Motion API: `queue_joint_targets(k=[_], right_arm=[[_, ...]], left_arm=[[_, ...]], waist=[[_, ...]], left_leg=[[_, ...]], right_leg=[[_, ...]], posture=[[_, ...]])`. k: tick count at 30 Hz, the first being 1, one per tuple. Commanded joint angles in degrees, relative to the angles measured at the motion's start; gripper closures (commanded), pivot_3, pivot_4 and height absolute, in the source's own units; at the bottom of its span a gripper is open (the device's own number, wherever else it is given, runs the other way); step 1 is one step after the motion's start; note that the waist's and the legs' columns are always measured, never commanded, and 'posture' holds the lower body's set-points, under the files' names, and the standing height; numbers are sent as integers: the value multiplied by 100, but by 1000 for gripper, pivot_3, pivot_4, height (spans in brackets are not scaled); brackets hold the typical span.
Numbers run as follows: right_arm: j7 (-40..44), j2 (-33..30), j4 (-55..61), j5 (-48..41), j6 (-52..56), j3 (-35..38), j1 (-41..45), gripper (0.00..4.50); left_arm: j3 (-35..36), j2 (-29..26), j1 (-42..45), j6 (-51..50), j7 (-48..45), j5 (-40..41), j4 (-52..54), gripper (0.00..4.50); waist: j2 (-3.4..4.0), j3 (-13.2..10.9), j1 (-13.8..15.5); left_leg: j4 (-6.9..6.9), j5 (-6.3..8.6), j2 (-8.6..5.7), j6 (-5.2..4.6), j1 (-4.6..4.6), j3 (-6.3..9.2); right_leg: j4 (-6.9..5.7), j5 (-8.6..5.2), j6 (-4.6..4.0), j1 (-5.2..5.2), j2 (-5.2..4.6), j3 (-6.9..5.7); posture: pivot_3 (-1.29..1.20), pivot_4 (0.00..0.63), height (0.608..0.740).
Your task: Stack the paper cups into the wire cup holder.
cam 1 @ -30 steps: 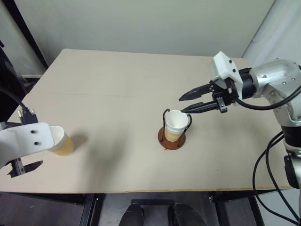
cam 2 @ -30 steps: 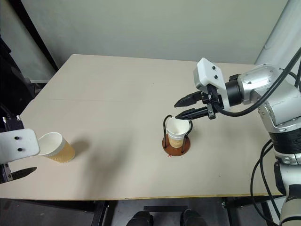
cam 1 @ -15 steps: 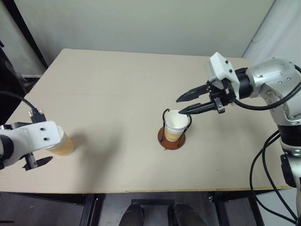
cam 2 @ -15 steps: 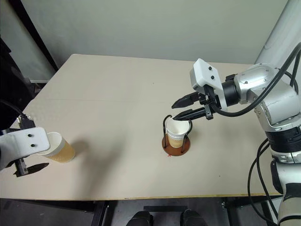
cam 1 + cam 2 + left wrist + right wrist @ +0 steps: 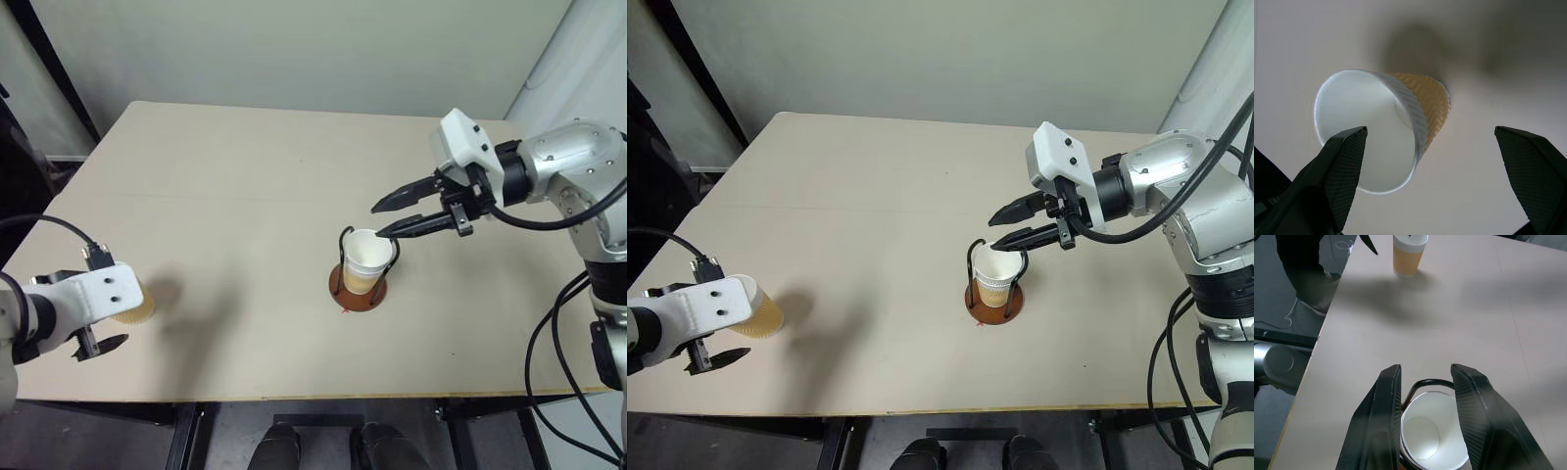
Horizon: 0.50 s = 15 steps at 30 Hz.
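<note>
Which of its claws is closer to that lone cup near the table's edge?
The left one. The left gripper hangs right over the cup, jaws wide, one finger over its mouth. The right gripper is far across the table, above the holder.

White-rimmed cups [image 5: 367, 260] nest in wire holder [image 5: 358, 290]; ribbed cup [image 5: 760, 311] stands apart.

Silver right arm [image 5: 563, 162], white wrist housings, black cables.
</note>
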State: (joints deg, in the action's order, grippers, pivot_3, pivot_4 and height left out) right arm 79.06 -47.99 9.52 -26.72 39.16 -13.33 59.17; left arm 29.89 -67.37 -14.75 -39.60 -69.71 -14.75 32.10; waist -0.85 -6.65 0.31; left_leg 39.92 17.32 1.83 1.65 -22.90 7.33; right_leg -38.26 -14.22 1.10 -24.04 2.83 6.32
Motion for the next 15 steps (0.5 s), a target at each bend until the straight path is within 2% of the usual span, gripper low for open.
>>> queue_joint_targets(k=[1, 5, 7, 9, 15], right_arm=[[-3, -115, 144, -26, -7, 252, 79, 2878], [-16, -153, 162, -24, 12, 258, 78, 2878], [-29, -176, 183, -24, 28, 265, 69, 2878], [-44, -194, 204, -28, 48, 274, 63, 2878], [-80, -254, 246, -17, 82, 305, 48, 2878]], left_arm=[[-196, 103, 79, 280, 386, 27, -285, 28], [-471, 162, 379, 321, 577, 206, -445, 28], [-551, 133, 479, 444, 618, 304, -586, 391], [-593, 73, 540, 671, 638, 361, -736, 917], [-590, -310, 992, 756, 167, 935, -964, 3176]], waist=[[0, 0, 0], [-1, 1, 20], [-1, 0, 18], [-1, 0, 18], [-1, 1, 32]], left_leg=[[-1, 0, 0, 1, 0, 0], [-4, -4, 0, 6, 0, 1], [-4, -5, -1, 8, 0, 1], [-4, -5, -2, 9, 0, 1], [-18, -15, -2, 26, 0, 3]], right_leg=[[0, 0, 0, 0, 0, 0], [0, 0, -1, -2, 0, -1], [0, 0, -1, -1, 0, -1], [0, 0, -1, -1, 0, 0], [0, 0, -2, -6, 0, -2]], posture=[[0, 150, 740], [0, 150, 740], [0, 150, 740], [0, 150, 740], [0, 150, 740]])
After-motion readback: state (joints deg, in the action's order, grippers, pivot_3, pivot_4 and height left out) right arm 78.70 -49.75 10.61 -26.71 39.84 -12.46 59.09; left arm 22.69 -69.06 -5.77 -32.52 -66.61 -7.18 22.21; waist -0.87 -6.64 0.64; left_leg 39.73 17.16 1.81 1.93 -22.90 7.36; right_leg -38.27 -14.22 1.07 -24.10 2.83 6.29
